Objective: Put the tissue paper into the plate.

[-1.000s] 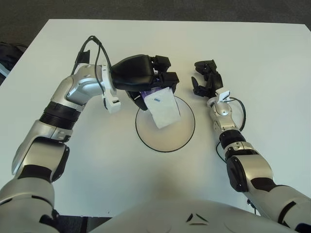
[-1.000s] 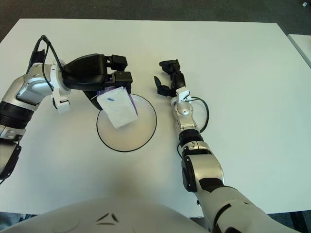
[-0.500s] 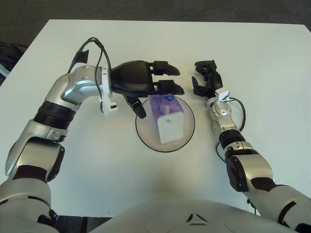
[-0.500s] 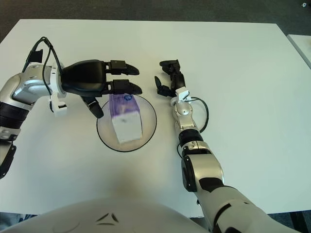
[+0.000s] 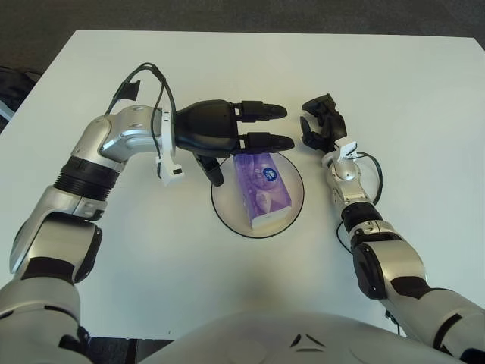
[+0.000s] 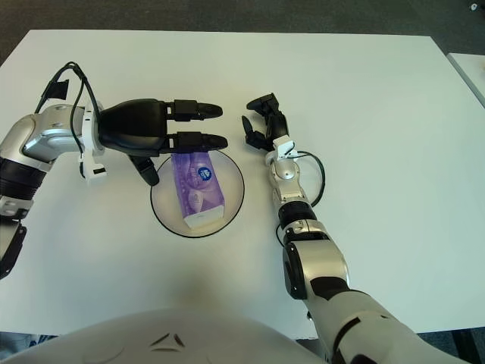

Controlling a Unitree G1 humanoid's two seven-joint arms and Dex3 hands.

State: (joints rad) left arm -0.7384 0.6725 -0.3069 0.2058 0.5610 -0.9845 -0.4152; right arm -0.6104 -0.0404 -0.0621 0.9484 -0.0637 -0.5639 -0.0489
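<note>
— Any writing you can read?

— None. The purple tissue pack, lying in the plate near the middle of the worktop, carries a round white-and-blue emblem and pale printed patterns, but no letters on it can be made out.

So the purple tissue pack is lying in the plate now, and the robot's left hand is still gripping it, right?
Not quite. The tissue pack does lie in the plate, but the left hand is not gripping it: its fingers are spread open above the pack's far end, as the left eye view shows.
</note>
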